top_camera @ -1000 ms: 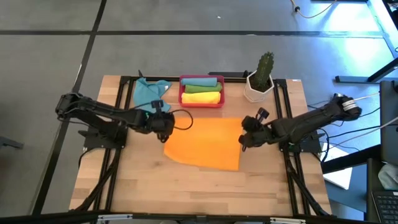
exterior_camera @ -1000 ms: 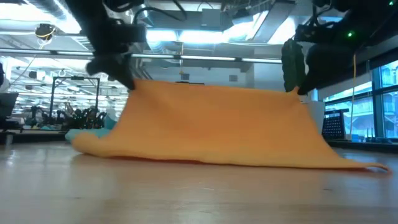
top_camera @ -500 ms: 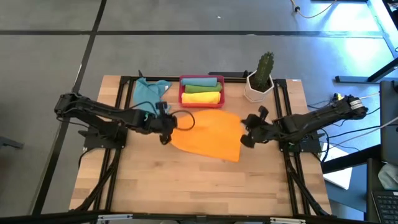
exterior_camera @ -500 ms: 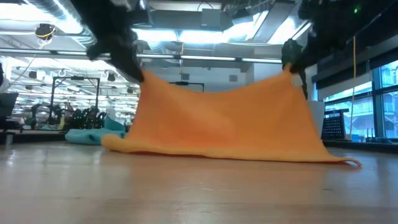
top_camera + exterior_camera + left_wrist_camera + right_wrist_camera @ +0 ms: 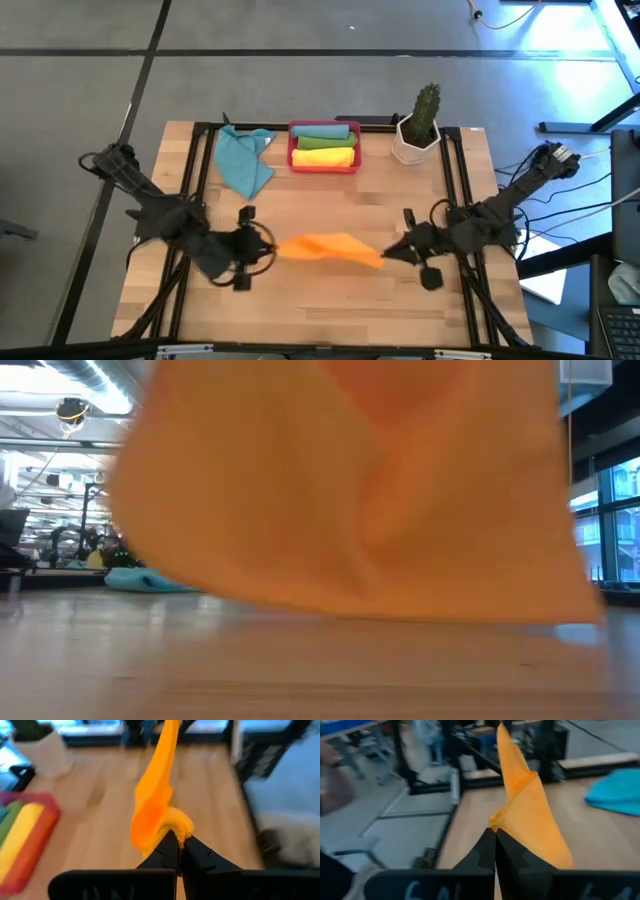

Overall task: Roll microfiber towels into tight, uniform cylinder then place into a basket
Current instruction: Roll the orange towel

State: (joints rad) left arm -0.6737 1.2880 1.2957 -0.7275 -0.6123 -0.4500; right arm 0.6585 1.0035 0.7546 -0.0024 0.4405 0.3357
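Observation:
An orange microfiber towel (image 5: pixel 325 247) hangs stretched between my two grippers over the middle of the table, and it fills the low view (image 5: pixel 350 490). My left gripper (image 5: pixel 268 247) is shut on its left end and my right gripper (image 5: pixel 388 255) on its right end. A teal towel (image 5: pixel 245 160) lies crumpled on the table at the far left. The red basket (image 5: pixel 324 165) sits at the far middle, with a blue, a green and a yellow rolled towel inside. My left gripper pinches a bunched corner (image 5: pixel 172 827) of the orange towel between its two fingers, coming from the table's left and slanting down. The cloth runs away from the fingers toward the other arm and hangs below them. Whether its lower edge (image 5: pixel 330 605) touches the table, I cannot tell. My right gripper pinches the opposite corner (image 5: pixel 496 824) of the orange towel between its two fingers, coming nearly level from the table's right. The cloth spreads out from the fingertips and hangs down beyond them.
A white hexagonal pot with a cactus (image 5: pixel 418 130) stands at the far right, next to the basket. Bare wood (image 5: pixel 320 310) lies between the hanging towel and the near edge. Black frame rails (image 5: pixel 470 290) run along both sides of the table.
Both grippers have swung toward the table's near edge and risen, tipping from pointing down to more nearly level. The orange towel, held at its two far corners and lying mostly spread on the table, has been pulled up and now hangs between them as a curtain.

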